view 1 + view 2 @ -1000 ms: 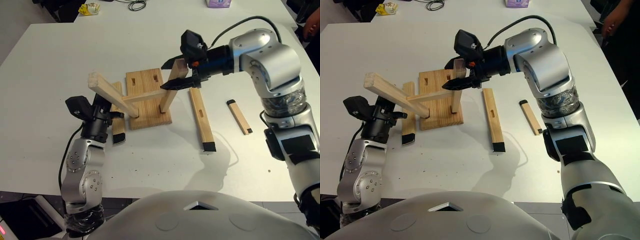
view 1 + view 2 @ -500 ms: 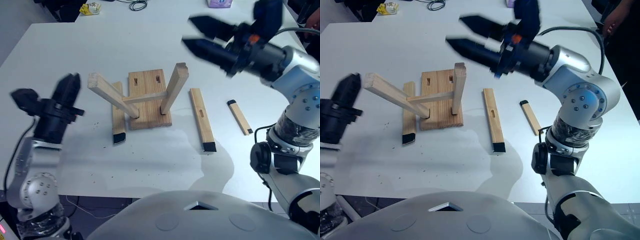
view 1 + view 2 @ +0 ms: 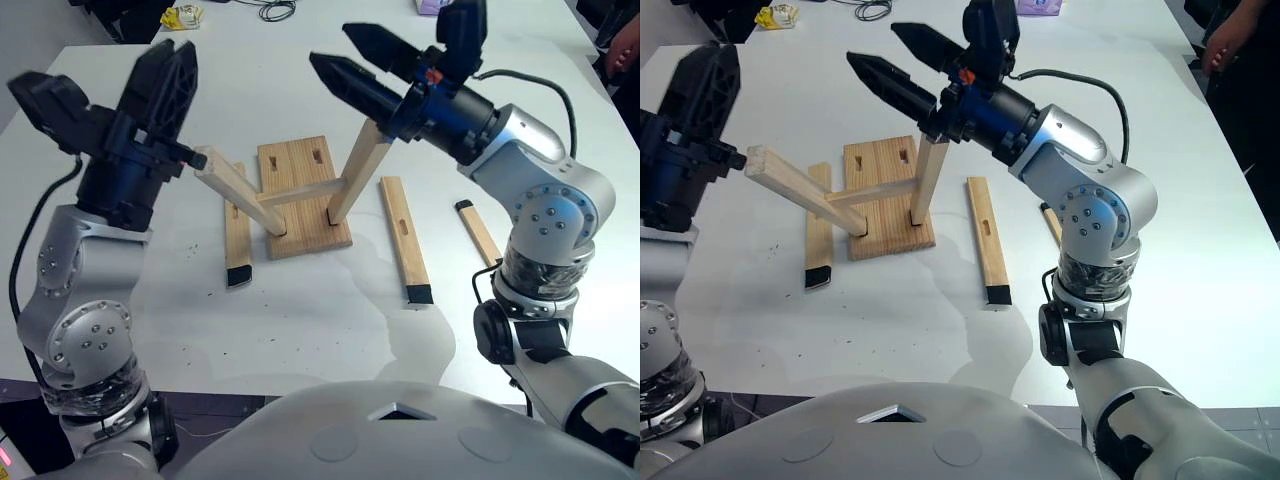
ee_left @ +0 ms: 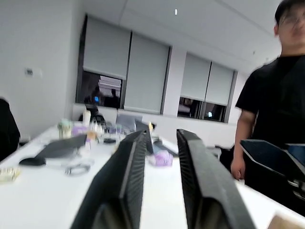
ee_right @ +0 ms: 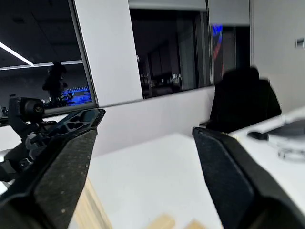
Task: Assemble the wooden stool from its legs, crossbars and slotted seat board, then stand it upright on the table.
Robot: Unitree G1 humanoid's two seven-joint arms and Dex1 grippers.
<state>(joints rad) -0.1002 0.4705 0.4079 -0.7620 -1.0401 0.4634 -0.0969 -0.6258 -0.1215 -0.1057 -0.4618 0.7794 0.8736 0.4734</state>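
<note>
Seat board [image 3: 303,205] lies flat near the middle of the table [image 3: 300,320], slots facing up. We see two legs standing in it. A tilted leg [image 3: 235,188] leans out toward the table's left edge, and an upright leg [image 3: 355,178] rises from the board's right side with a slight lean. A crossbar [image 3: 300,191] joins the two just above the board.

Our left gripper [image 3: 175,50] is raised well above the table on its left side, pointing up and away. In the left wrist view its fingers [image 4: 124,181] stand parallel with only a narrow gap between them, and nothing sits in that gap. The tilted leg's top end shows just beside the gripper's body, and we cannot tell whether they touch.

Our right gripper [image 3: 330,43] hangs above the far part of the board with its jaws spread wide, holding nothing. Its tips point toward the table's far left corner, well clear of any wood. The upright leg reaches just under the gripper's base, where its top end is hidden.

One loose leg [image 3: 237,240] lies flat just left of the board, partly beneath the tilted leg. A second loose leg [image 3: 403,238] lies near the board's right side, black foot toward the near edge. A short crossbar [image 3: 478,232] lies beyond it, toward the right edge.
</note>
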